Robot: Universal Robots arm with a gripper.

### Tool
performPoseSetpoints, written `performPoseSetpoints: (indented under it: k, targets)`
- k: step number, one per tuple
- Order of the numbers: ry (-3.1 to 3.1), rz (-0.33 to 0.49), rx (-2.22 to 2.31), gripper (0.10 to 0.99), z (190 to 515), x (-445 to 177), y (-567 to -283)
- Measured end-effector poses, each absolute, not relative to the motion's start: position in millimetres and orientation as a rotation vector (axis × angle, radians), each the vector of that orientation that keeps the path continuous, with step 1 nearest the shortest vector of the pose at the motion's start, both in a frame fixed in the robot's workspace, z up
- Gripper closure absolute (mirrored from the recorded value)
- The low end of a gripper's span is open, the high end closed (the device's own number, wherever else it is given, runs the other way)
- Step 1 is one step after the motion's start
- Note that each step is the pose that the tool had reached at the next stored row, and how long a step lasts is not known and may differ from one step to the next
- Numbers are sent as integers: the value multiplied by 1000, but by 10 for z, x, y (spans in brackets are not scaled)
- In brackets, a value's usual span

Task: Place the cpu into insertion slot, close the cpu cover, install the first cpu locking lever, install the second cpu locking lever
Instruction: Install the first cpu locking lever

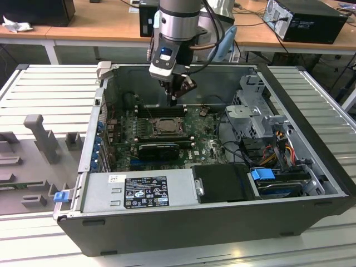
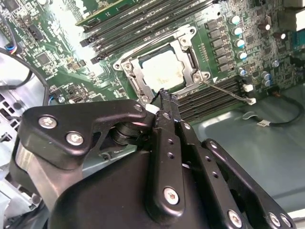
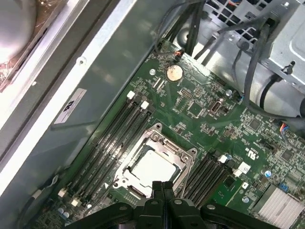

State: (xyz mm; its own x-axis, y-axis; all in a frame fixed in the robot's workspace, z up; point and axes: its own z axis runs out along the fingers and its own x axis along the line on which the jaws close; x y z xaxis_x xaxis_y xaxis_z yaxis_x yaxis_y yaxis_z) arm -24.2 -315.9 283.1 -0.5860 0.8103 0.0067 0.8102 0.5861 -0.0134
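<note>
The cpu (image 2: 162,71) (image 3: 152,167), a pale square chip, lies in the insertion slot (image 1: 161,127) on the green board. The silvery cpu cover (image 2: 135,78) (image 3: 164,141) lies flat around it, framing the chip. A thin metal lever rod (image 2: 224,90) runs out from one socket corner across the memory slots. My gripper (image 1: 175,99) (image 2: 164,94) (image 3: 162,185) hangs just above one edge of the socket. Its black fingers are shut together with nothing between them.
The open computer case (image 1: 311,167) surrounds the board. Long black memory slots (image 3: 119,133) (image 2: 143,24) flank the socket on both sides. A drive cage (image 1: 256,111) and cables (image 1: 272,150) fill the exterior view's right. The power supply (image 1: 139,192) lies at the front.
</note>
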Motion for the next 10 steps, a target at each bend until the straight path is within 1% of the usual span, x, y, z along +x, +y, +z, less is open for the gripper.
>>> performPoseSetpoints:
  k: [10]
  targets:
    - [-2867,15,-1255,980,2830,-242,-3159]
